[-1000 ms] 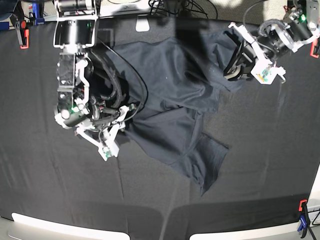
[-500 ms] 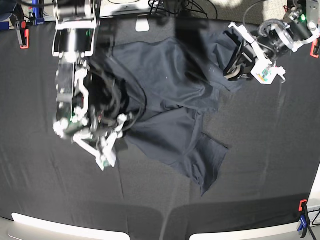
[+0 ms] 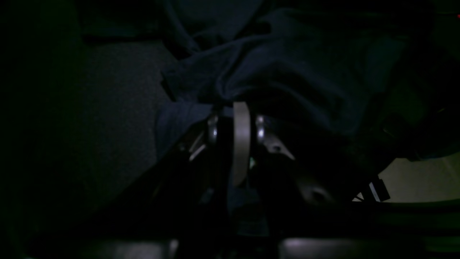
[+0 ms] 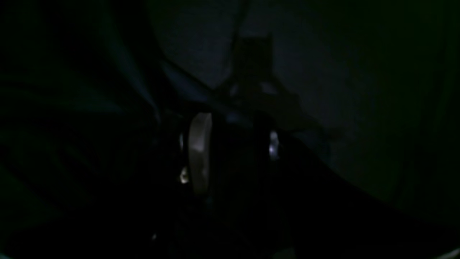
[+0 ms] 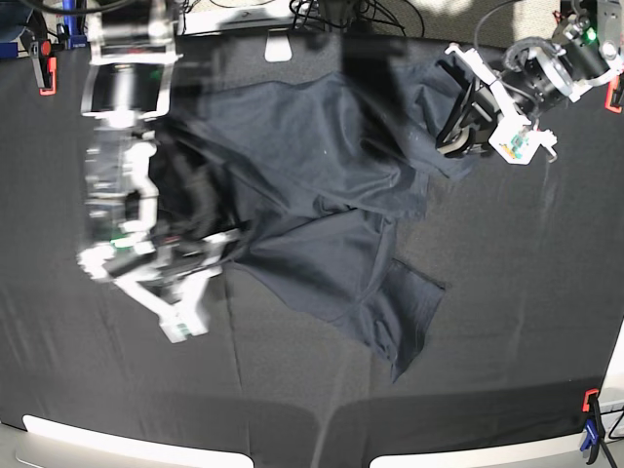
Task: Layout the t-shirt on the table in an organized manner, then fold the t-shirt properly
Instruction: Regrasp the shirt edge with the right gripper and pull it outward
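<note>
A rumpled dark t-shirt (image 5: 322, 205) sprawls across the black-draped table (image 5: 507, 322), robot arms at upper right and left.

T-shirt (image 5: 322, 185): soft dark navy cloth, faint sheen, creased and rumpled.
Table (image 5: 507, 322): covered in matt black cloth, finely grained weave, lightly wrinkled.
Left gripper (image 5: 466, 136): white plastic shell, smooth, over black parts.
Right gripper (image 5: 210, 261): white plastic and black parts; bright metal glints in the wrist view.
Clamp (image 5: 589, 409): orange and blue plastic.
</note>
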Action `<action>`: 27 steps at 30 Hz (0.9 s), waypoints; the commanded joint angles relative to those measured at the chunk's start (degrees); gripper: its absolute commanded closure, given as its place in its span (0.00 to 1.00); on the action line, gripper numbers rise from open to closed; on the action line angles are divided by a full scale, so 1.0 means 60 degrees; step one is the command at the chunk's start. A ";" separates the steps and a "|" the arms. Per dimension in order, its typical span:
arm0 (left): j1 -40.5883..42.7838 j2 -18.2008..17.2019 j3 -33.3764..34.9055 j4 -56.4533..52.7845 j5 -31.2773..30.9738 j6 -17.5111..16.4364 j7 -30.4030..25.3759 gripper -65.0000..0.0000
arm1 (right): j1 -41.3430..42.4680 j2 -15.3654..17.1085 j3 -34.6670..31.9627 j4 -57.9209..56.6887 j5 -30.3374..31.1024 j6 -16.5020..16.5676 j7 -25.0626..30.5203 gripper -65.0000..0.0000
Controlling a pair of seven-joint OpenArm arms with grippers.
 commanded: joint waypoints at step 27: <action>0.0004 -0.0055 -0.0055 0.0160 -0.0157 -0.0053 -0.0277 0.93 | -0.0546 -0.0164 0.1093 -0.1166 0.1512 0.0612 0.1126 0.71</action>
